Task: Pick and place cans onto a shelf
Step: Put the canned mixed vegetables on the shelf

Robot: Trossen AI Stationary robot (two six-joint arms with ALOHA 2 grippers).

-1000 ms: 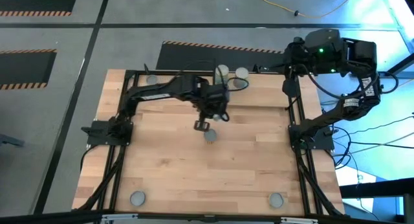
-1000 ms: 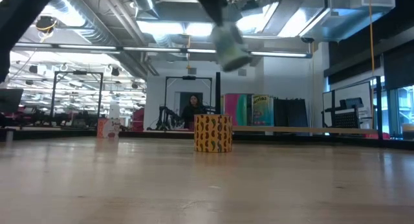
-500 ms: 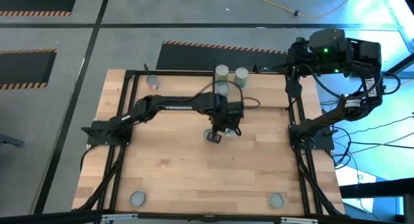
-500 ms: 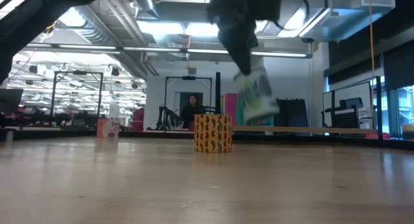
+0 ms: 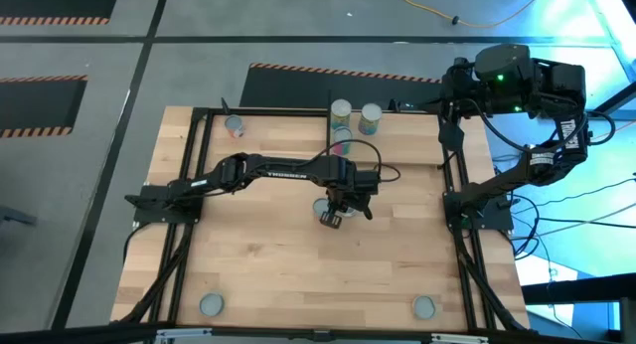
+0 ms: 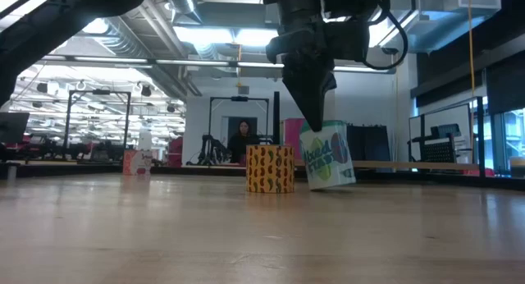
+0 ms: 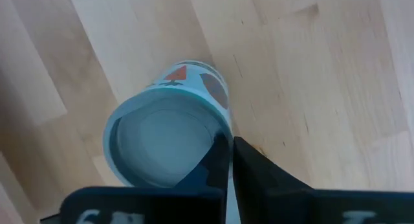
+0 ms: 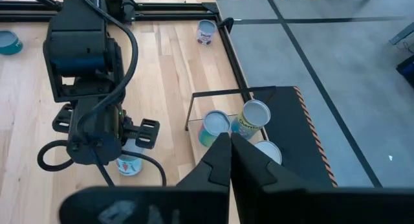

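My left gripper [image 5: 336, 207] reaches down at the table's middle, shut on a white can with a blue and green label [image 6: 328, 157]. The can's grey top [image 7: 162, 143] faces the wrist camera. Three cans [image 5: 341, 110] [image 5: 371, 115] [image 5: 341, 138] stand at the table's far edge by the shelf's thin black frame [image 8: 192, 111]. A yellow patterned can [image 6: 270, 169] stands upright just left of the held one. My right gripper [image 8: 229, 143] hangs shut and empty high over the far right corner. My left gripper pinches the can's top rim [image 7: 222, 134] between its two fingers, one finger over the recessed top and one outside the wall. The fingers [image 6: 314, 112] come from above, pointing steeply down. The can hangs tilted, its bottom edge [image 6: 316, 185] at the tabletop; whether it touches, I cannot tell.
One can [image 5: 234, 125] stands at the far left of the table. Two more stand at the near edge, one left [image 5: 211, 304] and one right [image 5: 424, 306]. Black frame rails [image 5: 452, 175] run along both sides of the table.
My left gripper has come down and toward the table's near right with the can. The can, high above the table a second ago, now hangs tilted just at the tabletop. The grip has stayed shut on the rim.
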